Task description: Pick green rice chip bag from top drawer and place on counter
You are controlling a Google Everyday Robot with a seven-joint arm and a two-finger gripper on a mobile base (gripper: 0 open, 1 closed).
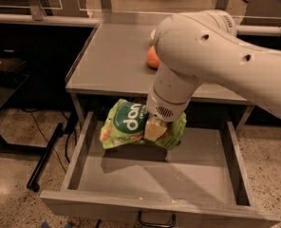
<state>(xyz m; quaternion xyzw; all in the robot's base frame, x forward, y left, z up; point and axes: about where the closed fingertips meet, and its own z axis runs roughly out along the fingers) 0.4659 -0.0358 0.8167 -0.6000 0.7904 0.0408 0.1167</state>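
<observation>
The green rice chip bag (126, 125) is light green with a dark green circle and white "dang" lettering. It hangs in the air above the open top drawer (154, 175), near the counter's front edge. My gripper (155, 128) is shut on the bag's right part, and one tan finger shows across it. The white arm reaches down from the upper right and hides part of the counter (112, 56). The drawer's grey floor is bare below the bag, with the bag's shadow on it.
An orange (153, 58) sits on the counter, mostly hidden behind my arm. The drawer's pull handle (155, 220) is at the front. Dark benches and a black stand leg (45, 156) lie at the left.
</observation>
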